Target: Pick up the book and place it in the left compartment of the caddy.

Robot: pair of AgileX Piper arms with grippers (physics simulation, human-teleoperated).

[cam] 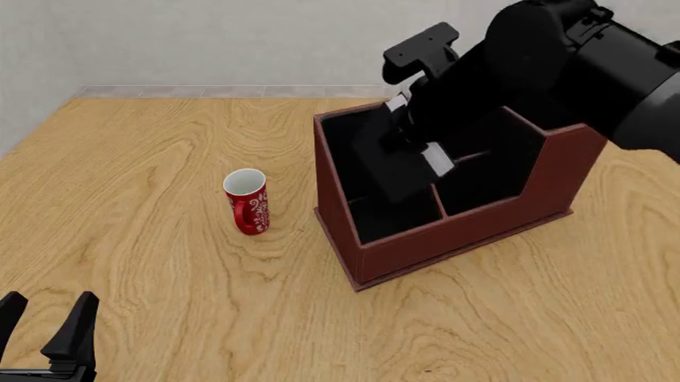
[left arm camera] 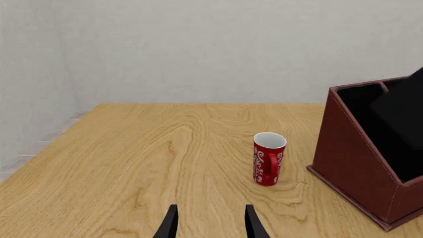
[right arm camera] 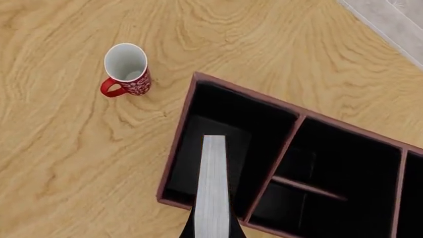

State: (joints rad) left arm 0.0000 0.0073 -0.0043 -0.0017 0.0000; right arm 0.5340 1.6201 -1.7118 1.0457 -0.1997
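Note:
The reddish-brown caddy (cam: 467, 231) stands right of the table's middle. My right gripper (cam: 415, 131) is shut on the black book (cam: 384, 163) and holds it tilted, its lower end inside the left compartment (cam: 338, 147). In the right wrist view the book's white page edges (right arm camera: 213, 183) run out from my fingers (right arm camera: 188, 229) over that wide slot (right arm camera: 218, 114) of the caddy (right arm camera: 175, 148). In the left wrist view the book (left arm camera: 403, 109) shows as a dark slab in the caddy (left arm camera: 350, 158). My left gripper (cam: 48, 330) is open and empty near the table's front left corner, also in its own view (left arm camera: 211, 223).
A red mug (cam: 248, 203) with white pattern stands upright just left of the caddy; it also shows in the left wrist view (left arm camera: 269, 158) and the right wrist view (right arm camera: 127, 69). The caddy's two smaller slots (cam: 483, 171) lie to the right of the book.

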